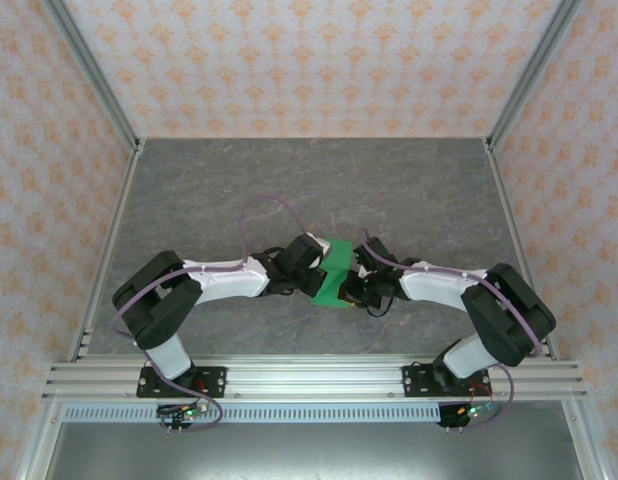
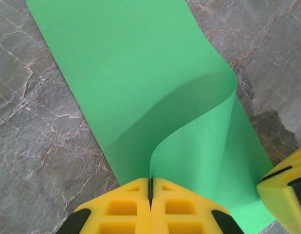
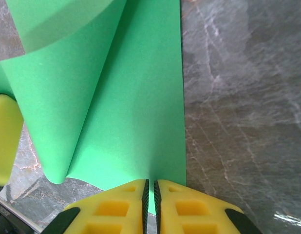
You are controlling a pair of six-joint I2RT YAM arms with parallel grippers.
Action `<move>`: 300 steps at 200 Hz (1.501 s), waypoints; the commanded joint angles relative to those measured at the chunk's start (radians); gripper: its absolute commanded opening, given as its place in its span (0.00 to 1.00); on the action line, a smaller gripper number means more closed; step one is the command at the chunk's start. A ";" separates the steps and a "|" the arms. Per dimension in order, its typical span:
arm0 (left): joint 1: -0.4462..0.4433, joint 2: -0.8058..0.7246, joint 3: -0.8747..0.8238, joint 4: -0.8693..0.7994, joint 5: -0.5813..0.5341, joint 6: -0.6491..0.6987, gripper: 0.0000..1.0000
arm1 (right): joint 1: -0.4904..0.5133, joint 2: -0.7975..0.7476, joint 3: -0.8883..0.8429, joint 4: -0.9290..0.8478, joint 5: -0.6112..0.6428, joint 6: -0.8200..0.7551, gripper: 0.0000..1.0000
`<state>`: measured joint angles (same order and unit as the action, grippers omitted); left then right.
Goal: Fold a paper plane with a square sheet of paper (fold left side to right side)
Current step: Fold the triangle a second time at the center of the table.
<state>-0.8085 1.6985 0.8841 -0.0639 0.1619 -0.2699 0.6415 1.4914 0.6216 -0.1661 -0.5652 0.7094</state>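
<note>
The square sheet of paper (image 1: 336, 274), bright green, lies mid-table between my two grippers. In the left wrist view the sheet (image 2: 141, 73) curls up from the table in a loop, and my left gripper (image 2: 150, 181) is shut on its raised edge. My left gripper (image 1: 315, 268) sits at the sheet's left side in the top view. My right gripper (image 1: 358, 286) is at the sheet's right side. Its jaws (image 3: 150, 182) stand a thin slit apart, tips down on the flat part of the sheet (image 3: 136, 107) near its straight right edge, with green showing through the slit.
The grey marbled table (image 1: 239, 190) is ringed by patterned walls and metal rails (image 1: 309, 378) at the near edge. One finger of the right gripper (image 2: 287, 195) shows beside the sheet in the left wrist view, and one finger of the left gripper (image 3: 4, 141) in the right wrist view.
</note>
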 commanded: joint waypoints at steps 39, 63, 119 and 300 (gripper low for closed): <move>0.009 0.033 0.029 -0.034 -0.045 0.022 0.00 | 0.011 0.026 0.006 -0.062 0.041 -0.016 0.16; 0.009 0.038 0.030 -0.033 -0.048 0.021 0.00 | 0.012 0.027 0.006 -0.062 0.041 -0.017 0.16; 0.008 0.052 0.038 -0.037 -0.060 0.023 0.00 | 0.010 0.030 0.006 -0.066 0.041 -0.019 0.16; 0.009 0.072 0.041 -0.040 -0.068 0.022 0.00 | 0.012 0.050 0.015 -0.070 0.040 -0.027 0.16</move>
<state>-0.8085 1.7531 0.9028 -0.0784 0.1211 -0.2604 0.6422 1.5082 0.6380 -0.1802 -0.5659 0.7017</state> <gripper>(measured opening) 0.038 0.164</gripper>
